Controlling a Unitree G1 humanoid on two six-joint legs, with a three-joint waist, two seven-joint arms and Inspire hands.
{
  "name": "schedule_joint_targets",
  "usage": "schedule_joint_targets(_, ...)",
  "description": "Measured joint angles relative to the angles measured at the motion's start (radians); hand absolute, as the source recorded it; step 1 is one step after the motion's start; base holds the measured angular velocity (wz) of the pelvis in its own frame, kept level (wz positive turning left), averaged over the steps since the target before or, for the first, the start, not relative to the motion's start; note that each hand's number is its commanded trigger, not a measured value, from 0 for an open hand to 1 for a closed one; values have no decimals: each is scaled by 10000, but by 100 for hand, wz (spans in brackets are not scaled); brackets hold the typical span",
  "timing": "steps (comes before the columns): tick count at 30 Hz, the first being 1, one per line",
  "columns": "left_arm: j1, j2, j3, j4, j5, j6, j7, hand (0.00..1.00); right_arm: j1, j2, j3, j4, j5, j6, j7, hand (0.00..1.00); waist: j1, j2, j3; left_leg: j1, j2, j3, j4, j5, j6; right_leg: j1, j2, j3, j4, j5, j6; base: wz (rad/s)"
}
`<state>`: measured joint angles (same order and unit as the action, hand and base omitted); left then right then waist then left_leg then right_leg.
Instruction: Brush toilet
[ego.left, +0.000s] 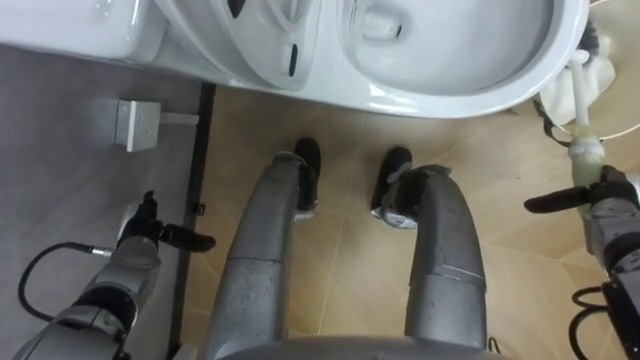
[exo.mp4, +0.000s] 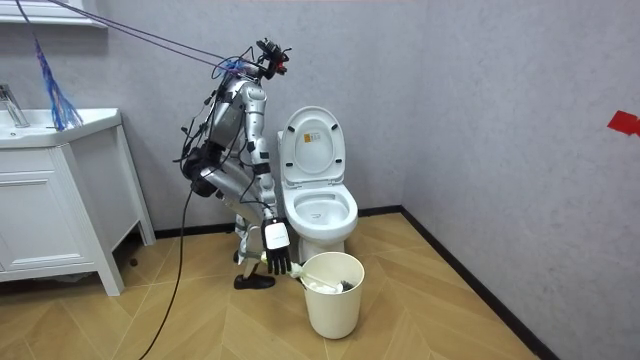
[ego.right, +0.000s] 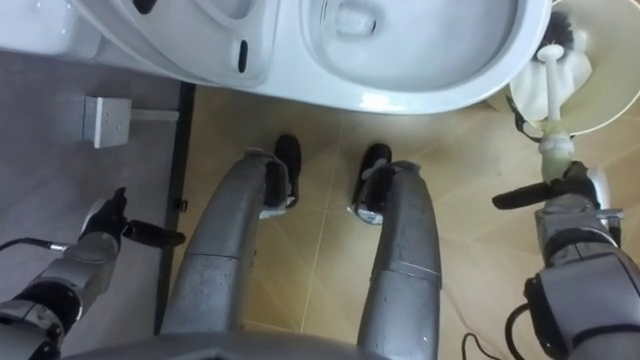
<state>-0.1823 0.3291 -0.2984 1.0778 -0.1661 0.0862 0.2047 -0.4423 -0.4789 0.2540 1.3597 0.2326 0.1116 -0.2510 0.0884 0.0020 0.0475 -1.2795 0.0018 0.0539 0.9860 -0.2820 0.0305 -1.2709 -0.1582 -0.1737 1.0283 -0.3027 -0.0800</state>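
Left eye view: the brush (ego.left: 578, 95) stands in the bucket (ego.right: 610, 100) just right of the toilet (ego.left: 450, 60). Its handle end meets the right hand (ego.left: 605, 195), but I cannot tell whether that hand grips it. The left hand (ego.left: 145, 240) hangs relaxed, well left of the toilet. Scrubbing looks not yet begun.

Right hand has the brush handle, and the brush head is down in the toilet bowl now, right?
No. The right hand is only at the brush, and its head sits in the bin beside the toilet, as the left eye view shows.
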Motion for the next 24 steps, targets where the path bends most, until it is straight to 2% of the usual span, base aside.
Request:
schedule_joint_targets(1,2,14,0,-5,0,0,7,0,-1,-1,0,2,29,-1,-16,28,9,0,0,-36,7,-5,23,0,0,-29,-2,-11,19,-5,-4,0)
schedule_joint_targets(2,3,14,-1,-16,-2,0,8,0,-1,0,1,2,49,0,-20,73,13,0,0,-44,3,-5,32,-1,0,-37,-17,-11,34,-13,-4,0)
schedule_joint_targets(3,3,17,-1,-26,-3,0,9,0,-3,0,1,2,70,0,-26,100,22,0,0,-49,1,-5,36,-1,0,-43,-40,-10,41,-14,-4,0)
schedule_joint_targets(6,4,34,-9,-112,-20,1,28,0,-31,-2,-2,0,206,3,-117,100,17,0,0,-113,0,0,75,-4,4,-110,-108,-28,103,-35,-22,0)
schedule_joint_targets(10,5,52,-17,-508,-54,23,83,0,-156,-184,-4,-8,1193,-52,-315,100,76,4,-2,-397,1,30,332,-74,11,-426,-34,55,359,-82,-21,-1)
schedule_joint_targets(14,66,61,-15,-830,-203,43,129,0,-157,-188,-29,-3,2168,-82,-344,100,188,0,0,-443,-3,108,428,-127,-20,-567,12,221,543,-172,3,1)
schedule_joint_targets(17,225,64,-14,-889,-198,47,226,0,-159,-186,-32,0,2573,-99,-377,100,218,-1,0,-441,18,121,520,-186,-51,-588,14,235,665,-224,-58,0)
schedule_joint_targets(24,449,64,-13,-921,-363,65,282,0,-146,-185,-127,14,3703,-137,-414,100,117,-5,-1,-429,35,109,565,-216,-63,-560,39,235,690,-245,-67,0)
